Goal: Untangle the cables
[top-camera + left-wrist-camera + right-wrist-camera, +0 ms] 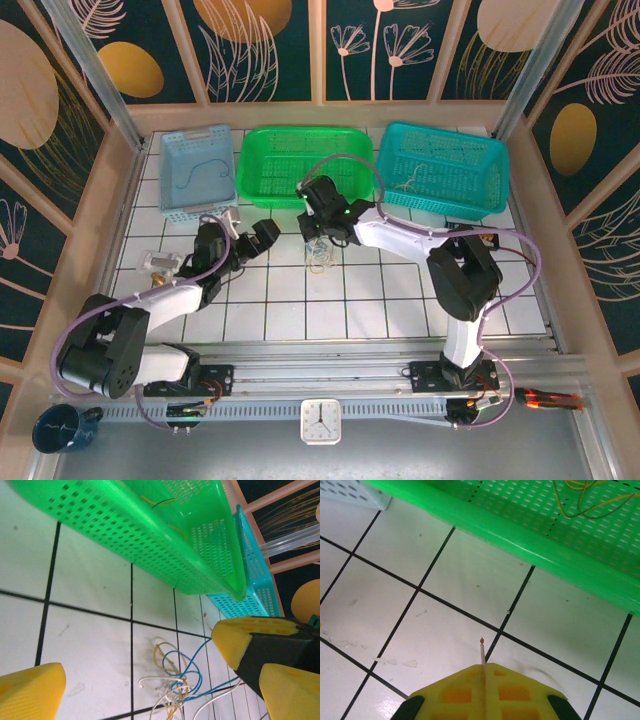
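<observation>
Just in front of the green basket (pixel 307 165) the cables (pixel 318 255) lie knotted. Your right gripper (pixel 485 670) pinches only one whitish strand's tip, so pulling may slip it or drag the whole knot. Your left gripper (pixel 252 240) gapes wide, left of the knot.

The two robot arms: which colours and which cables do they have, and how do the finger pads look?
Both the left arm and the right arm have white shells on black joints and bases. A thick lilac hose loops along each. The finger pads are yellow, moulded with a grid of shallow square pockets.
</observation>
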`<state>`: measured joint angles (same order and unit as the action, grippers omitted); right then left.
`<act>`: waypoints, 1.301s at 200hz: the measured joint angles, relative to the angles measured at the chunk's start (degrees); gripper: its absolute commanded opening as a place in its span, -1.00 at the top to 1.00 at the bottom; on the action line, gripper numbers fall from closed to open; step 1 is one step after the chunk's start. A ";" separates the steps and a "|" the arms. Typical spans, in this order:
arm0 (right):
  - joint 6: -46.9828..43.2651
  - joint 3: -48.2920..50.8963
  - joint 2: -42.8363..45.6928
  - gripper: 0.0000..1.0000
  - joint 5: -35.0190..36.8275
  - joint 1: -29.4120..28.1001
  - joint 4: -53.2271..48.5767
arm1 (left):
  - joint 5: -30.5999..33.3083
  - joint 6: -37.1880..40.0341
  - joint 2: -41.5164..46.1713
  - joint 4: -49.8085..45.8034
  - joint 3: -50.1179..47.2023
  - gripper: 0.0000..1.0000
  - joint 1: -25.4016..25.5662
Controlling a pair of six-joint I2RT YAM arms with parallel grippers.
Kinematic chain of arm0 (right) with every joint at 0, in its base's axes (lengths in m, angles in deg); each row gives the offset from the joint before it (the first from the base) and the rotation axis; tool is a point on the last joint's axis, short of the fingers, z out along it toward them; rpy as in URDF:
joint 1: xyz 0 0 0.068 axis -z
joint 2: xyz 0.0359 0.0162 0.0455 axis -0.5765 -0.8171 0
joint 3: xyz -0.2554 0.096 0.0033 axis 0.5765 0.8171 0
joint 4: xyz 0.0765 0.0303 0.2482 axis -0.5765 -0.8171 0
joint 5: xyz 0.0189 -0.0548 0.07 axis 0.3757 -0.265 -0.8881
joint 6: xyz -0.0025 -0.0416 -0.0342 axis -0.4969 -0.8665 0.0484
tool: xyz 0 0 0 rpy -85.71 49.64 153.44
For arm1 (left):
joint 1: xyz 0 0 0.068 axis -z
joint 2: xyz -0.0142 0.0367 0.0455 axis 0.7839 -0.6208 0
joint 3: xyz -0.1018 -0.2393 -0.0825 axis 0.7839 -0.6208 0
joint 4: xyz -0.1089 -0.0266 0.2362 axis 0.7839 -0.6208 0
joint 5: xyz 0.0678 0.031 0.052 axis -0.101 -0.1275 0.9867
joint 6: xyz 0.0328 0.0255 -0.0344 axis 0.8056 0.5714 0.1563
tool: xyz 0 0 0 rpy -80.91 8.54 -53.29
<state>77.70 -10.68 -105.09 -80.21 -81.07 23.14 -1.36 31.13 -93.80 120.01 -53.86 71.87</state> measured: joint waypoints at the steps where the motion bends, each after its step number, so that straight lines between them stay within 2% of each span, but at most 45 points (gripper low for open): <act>1: 0.20 0.13 0.07 1.00 -0.11 0.11 0.17 | 0.04 0.17 -0.04 -0.33 0.31 -0.98 0.00; 57: 3.76 5.60 0.31 1.00 -4.66 2.12 3.39 | 5.18 4.68 -0.20 -9.73 7.85 -0.98 2.36; 113: 6.84 10.19 5.95 1.00 -8.52 3.15 7.23 | 6.93 5.46 -0.22 -9.88 8.02 -0.98 7.58; 149: 9.97 14.45 11.72 1.00 -11.96 5.90 11.10 | 4.52 5.46 -1.18 -5.92 5.81 -0.96 8.07; 200: 13.62 18.86 15.21 1.00 -16.87 7.82 16.04 | -1.73 6.10 -6.47 -0.44 5.27 -0.74 8.68; 260: 14.82 20.15 15.26 1.00 -22.93 8.81 19.91 | -5.75 7.87 -10.99 2.38 5.29 -0.47 8.81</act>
<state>92.52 9.47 -89.84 -103.14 -72.26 43.05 -7.11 39.00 -104.79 122.39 -48.57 80.68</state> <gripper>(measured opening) 0.049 0.760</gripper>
